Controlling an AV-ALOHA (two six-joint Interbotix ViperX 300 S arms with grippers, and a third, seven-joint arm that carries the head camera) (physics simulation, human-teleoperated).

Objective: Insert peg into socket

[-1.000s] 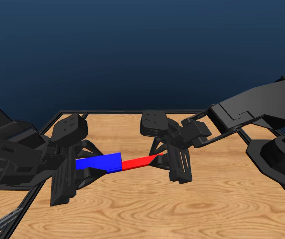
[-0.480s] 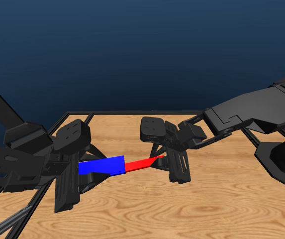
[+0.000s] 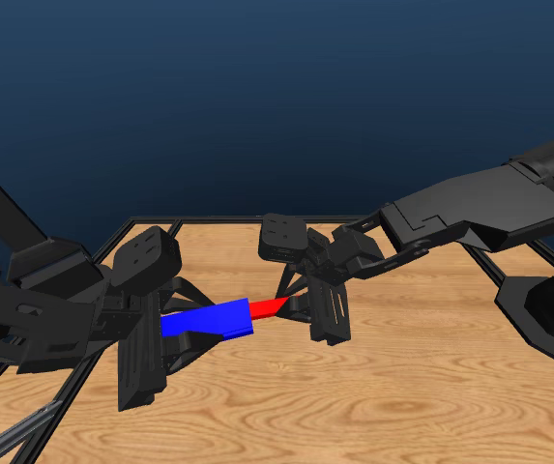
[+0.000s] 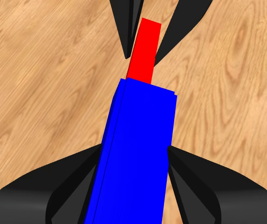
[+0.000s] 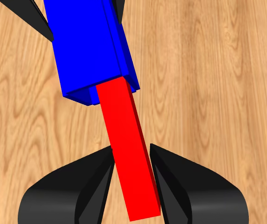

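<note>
Since 1.0 s ago: less red peg (image 3: 268,308) shows outside blue socket (image 3: 205,319) | mid-frame above surface (image 3: 402,387) | left end effector (image 3: 151,333) clamps socket, right end effector (image 3: 306,300) clamps peg | axes nearly collinear, peg enters from right.

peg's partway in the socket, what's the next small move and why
Probably push the right gripper a little further toward the left gripper, along the peg's line. The red peg already enters the open end of the blue socket, but a good length of it shows outside. Both are held off the table and roughly in line, so a straight push looks enough.
</note>
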